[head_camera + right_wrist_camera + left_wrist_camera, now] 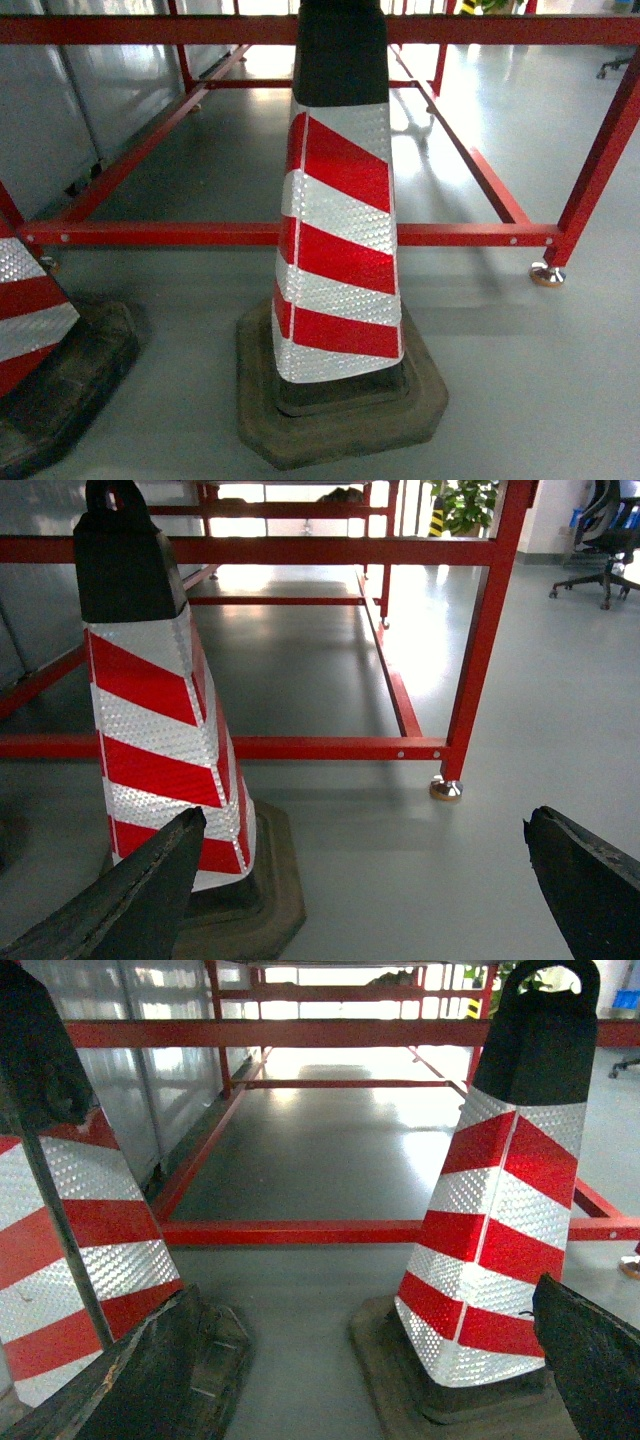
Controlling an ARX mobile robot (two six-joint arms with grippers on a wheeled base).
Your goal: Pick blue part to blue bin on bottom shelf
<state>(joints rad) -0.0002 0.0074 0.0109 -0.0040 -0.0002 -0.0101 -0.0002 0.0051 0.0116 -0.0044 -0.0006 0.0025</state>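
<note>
Left gripper spread open, nothing between its fingers, straddling the gap between two cones. Right gripper likewise open and empty, just right of the striped cone. Beyond the cone, red frame on grey floor. No blue part, bin or shelf close by.

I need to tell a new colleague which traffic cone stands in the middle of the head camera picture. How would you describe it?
Start from the red metal frame that runs low across the grey floor. Directly in front of its lower bar stands the cone, with red and white reflective stripes, a black top and a dark base. Unlike the second cone, cut off at the left edge, this one shows almost whole.
</note>
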